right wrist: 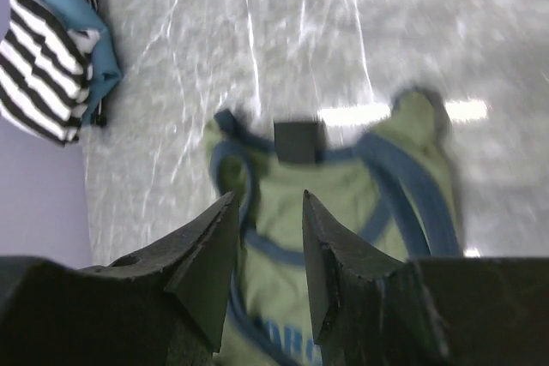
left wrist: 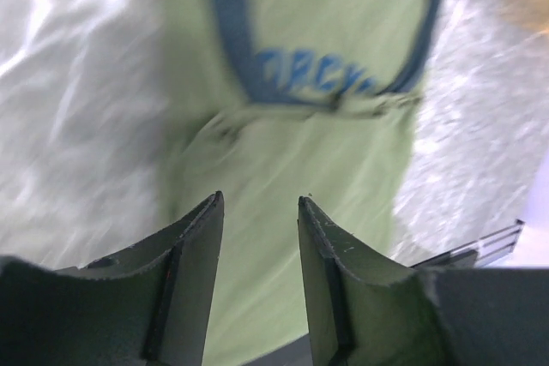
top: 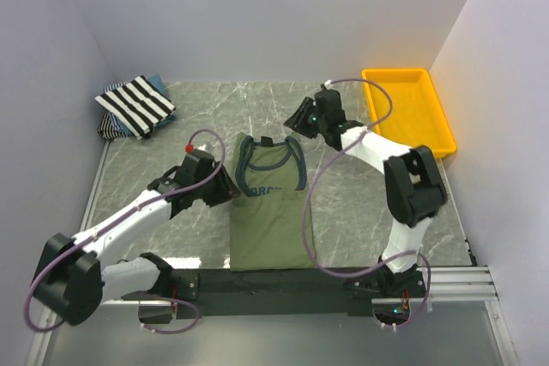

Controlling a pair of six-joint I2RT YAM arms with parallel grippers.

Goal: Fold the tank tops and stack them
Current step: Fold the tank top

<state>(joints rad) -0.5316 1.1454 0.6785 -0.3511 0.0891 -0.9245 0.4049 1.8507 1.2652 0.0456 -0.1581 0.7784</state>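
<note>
Four tank tops, two grippers, one tray. At upper left of the table (top: 206, 109), the broad-striped tank top (top: 137, 105) lies on the bluish and finely striped tank tops (right wrist: 101, 62), which show only at its edges. The left gripper (top: 226, 187) hangs at the left edge of the olive-green tank top (top: 268, 216), fingers spread, nothing between them. That top lies flat at centre, neck toward the far wall, its chest print only partly legible. The right gripper (top: 296, 119), above the neck's right side, is likewise spread and empty. The yellow tray (top: 407, 113) occupies the upper right. Both wrist views are blurred.
</note>
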